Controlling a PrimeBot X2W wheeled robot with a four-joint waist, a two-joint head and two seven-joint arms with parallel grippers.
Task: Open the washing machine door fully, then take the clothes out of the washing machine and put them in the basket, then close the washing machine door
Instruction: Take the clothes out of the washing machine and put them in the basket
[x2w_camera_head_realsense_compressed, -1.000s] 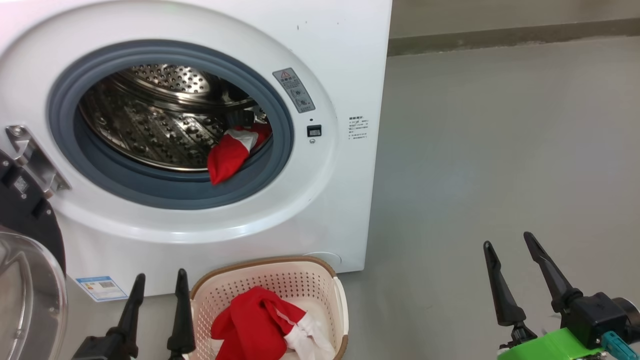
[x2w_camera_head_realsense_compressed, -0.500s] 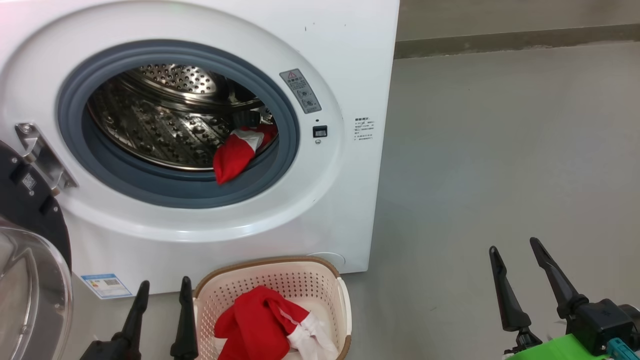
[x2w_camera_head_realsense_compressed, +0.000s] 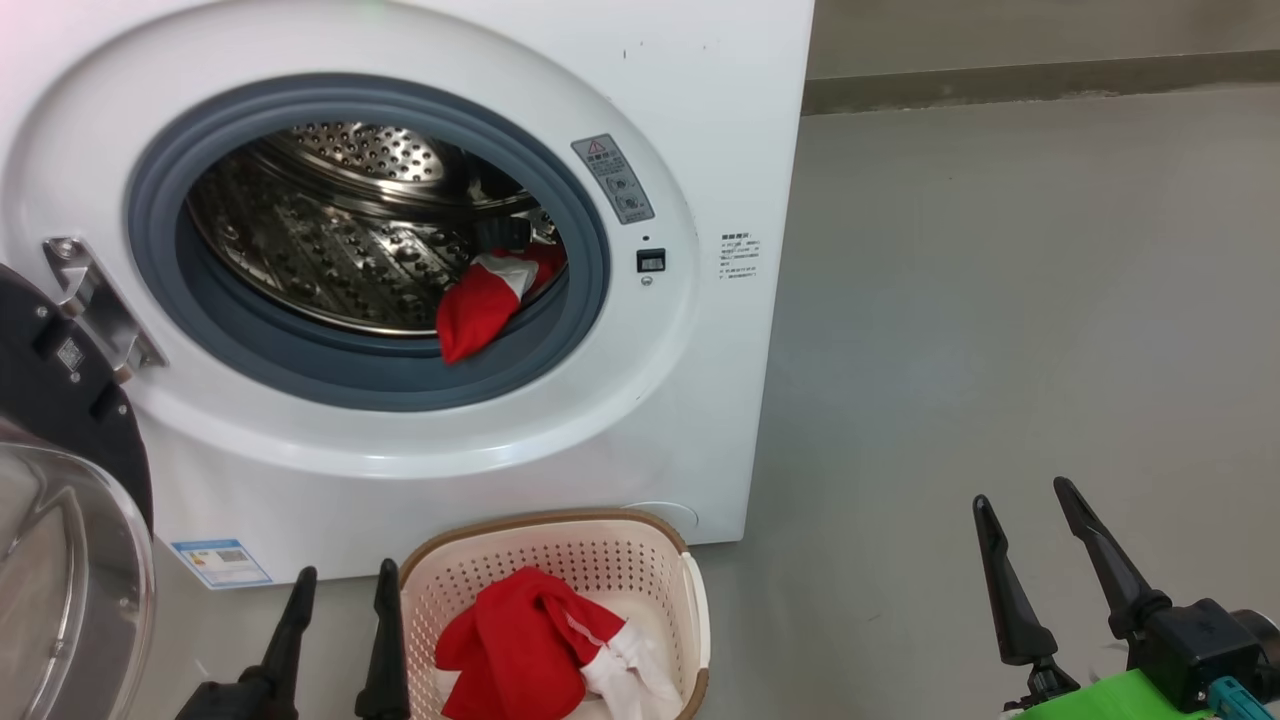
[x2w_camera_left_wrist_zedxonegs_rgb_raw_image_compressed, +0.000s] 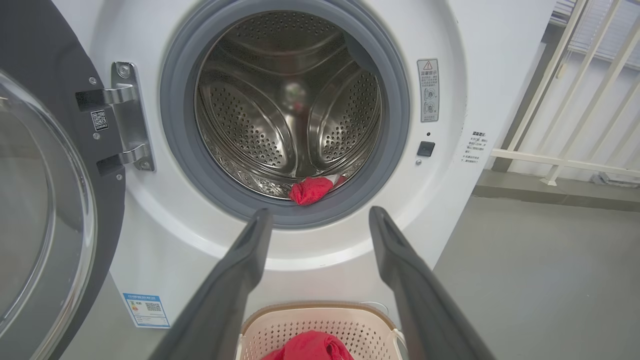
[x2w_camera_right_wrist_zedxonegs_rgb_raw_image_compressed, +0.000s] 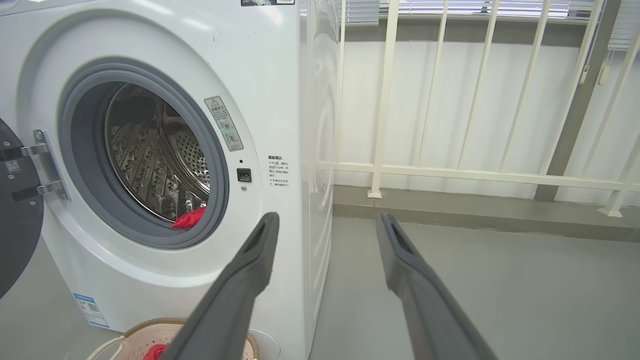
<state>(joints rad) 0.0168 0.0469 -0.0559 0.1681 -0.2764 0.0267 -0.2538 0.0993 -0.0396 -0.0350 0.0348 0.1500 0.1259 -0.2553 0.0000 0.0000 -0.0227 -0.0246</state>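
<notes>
The white washing machine (x2w_camera_head_realsense_compressed: 700, 120) stands with its port uncovered. Its door (x2w_camera_head_realsense_compressed: 70, 560) hangs swung out at the left, hinge side showing. One red and white piece of the clothes (x2w_camera_head_realsense_compressed: 485, 310) lies at the drum's front lip, against the grey seal; the same piece (x2w_camera_left_wrist_zedxonegs_rgb_raw_image_compressed: 310, 190) shows in the left wrist view. More red and white clothes (x2w_camera_head_realsense_compressed: 520, 640) lie in the cream basket (x2w_camera_head_realsense_compressed: 560, 525) on the floor in front of the machine. My left gripper (x2w_camera_head_realsense_compressed: 346, 580) is open just left of the basket, holding nothing. My right gripper (x2w_camera_head_realsense_compressed: 1022, 500) is open over bare floor far to the right.
Grey floor (x2w_camera_head_realsense_compressed: 1000, 300) stretches right of the machine to a low kerb (x2w_camera_head_realsense_compressed: 1000, 80). A white railing (x2w_camera_right_wrist_zedxonegs_rgb_raw_image_compressed: 450, 172) stands behind the kerb. The open door's glass bowl (x2w_camera_left_wrist_zedxonegs_rgb_raw_image_compressed: 30, 210) bulges out at the left.
The whole head picture has slid slightly right, so the camera has moved. Both grippers stay open and low. The clothes in the drum and in the basket lie as before.
</notes>
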